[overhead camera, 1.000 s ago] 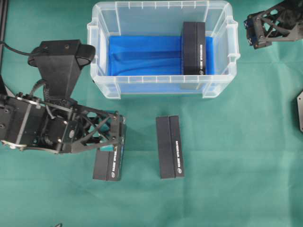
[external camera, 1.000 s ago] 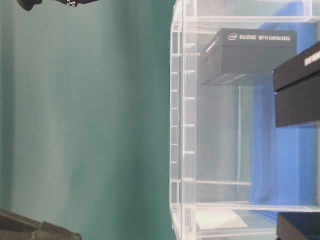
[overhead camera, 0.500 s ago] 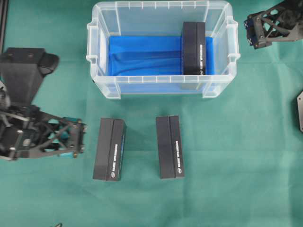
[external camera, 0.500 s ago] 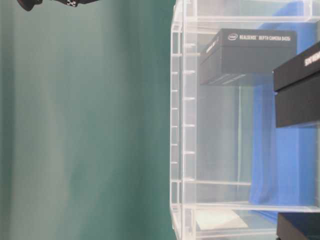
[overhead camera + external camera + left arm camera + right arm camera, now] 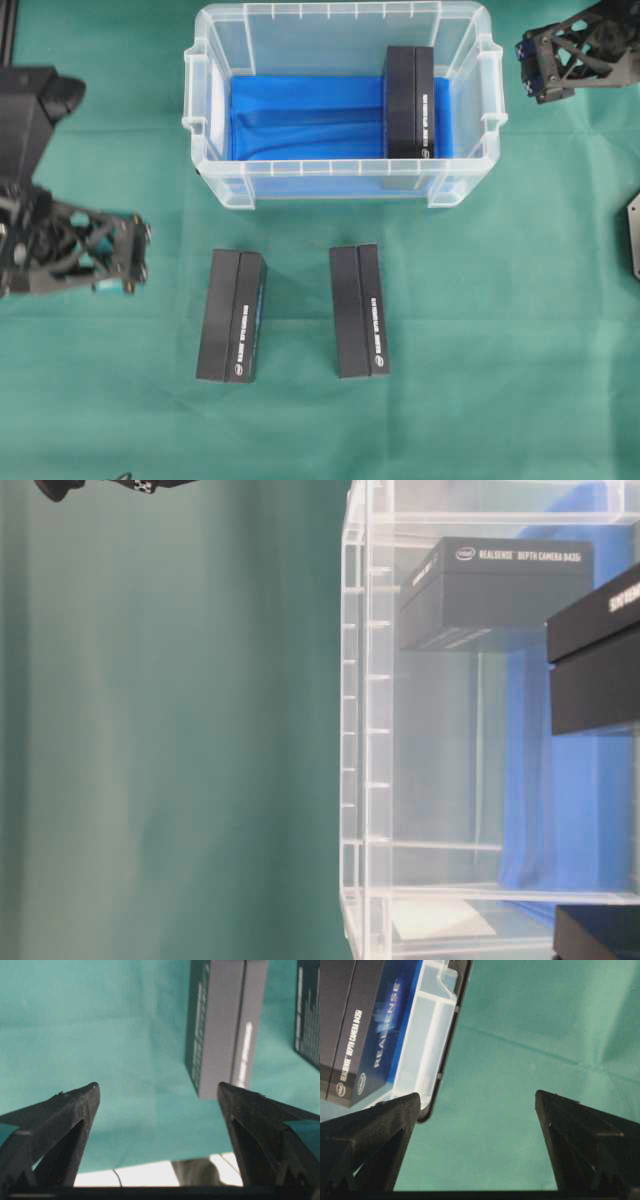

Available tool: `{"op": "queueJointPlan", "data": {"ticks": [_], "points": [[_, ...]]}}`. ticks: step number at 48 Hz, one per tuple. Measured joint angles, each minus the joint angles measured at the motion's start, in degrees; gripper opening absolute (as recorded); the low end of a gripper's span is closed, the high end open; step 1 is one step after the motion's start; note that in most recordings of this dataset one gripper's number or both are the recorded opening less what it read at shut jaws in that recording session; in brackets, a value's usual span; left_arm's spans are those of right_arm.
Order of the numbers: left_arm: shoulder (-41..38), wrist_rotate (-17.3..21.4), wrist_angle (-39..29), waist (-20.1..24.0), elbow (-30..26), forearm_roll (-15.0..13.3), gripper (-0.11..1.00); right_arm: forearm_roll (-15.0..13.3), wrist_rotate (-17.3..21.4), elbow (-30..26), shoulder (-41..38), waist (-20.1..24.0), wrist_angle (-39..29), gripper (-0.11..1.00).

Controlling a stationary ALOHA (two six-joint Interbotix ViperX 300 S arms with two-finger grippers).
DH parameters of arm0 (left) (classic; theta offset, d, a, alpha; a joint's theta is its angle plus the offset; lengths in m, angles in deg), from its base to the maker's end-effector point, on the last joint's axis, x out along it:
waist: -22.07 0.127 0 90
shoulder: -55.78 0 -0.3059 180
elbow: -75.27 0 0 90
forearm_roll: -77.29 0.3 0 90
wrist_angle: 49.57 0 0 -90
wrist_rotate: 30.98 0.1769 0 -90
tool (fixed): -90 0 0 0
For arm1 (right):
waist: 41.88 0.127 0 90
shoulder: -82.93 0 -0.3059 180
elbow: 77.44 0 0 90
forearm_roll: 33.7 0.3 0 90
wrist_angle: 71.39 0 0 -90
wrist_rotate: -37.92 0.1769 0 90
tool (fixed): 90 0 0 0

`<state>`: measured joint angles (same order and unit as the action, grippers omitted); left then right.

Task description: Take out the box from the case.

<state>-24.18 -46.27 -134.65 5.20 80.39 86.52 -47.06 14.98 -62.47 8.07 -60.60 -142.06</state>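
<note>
The case (image 5: 340,181), a clear plastic bin lined with blue cloth, stands at the back centre. One black box (image 5: 410,100) stands on edge inside it, against the right end. It shows through the case's wall (image 5: 365,730) as the box (image 5: 500,585). Two more black boxes lie on the green cloth in front of the case, one on the left (image 5: 232,315) and one at the centre (image 5: 359,310). My left gripper (image 5: 135,258) is open and empty, a short way left of the left box (image 5: 225,1025). My right gripper (image 5: 530,65) is open and empty beside the case's right end (image 5: 427,1035).
A black fixture (image 5: 634,235) pokes in at the right edge. The left wrist view shows the cloth's front edge (image 5: 150,1162) close below the fingers. Green cloth covers the table on both sides of the two boxes.
My left arm has drawn back to the left, away from the left box on the cloth, which stays where it lay. The right arm has not moved.
</note>
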Motion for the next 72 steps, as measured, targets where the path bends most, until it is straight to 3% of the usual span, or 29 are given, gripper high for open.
{"op": "queueJointPlan", "data": {"ticks": [8,25,40,47,72], "points": [[3.0,4.9,0.0,6.4,2.4,0.0,0.94,0.0,0.3,0.0,-0.1,0.0,0.0,0.93],[5.3,24.3,0.0,24.2,3.4,0.1,0.94,0.0,1.3,0.0,-0.1,0.0,-0.6,0.93],[5.3,35.9,0.0,36.5,3.3,-0.2,0.94,0.4,3.1,0.0,0.0,0.0,-1.2,0.93],[5.0,37.8,-0.1,38.1,3.1,-0.5,0.94,0.4,3.2,0.1,0.0,0.0,-1.3,0.93],[4.5,37.4,0.0,38.5,2.6,-1.7,0.94,0.9,5.7,-0.4,-1.3,0.4,-0.4,0.93]]}}
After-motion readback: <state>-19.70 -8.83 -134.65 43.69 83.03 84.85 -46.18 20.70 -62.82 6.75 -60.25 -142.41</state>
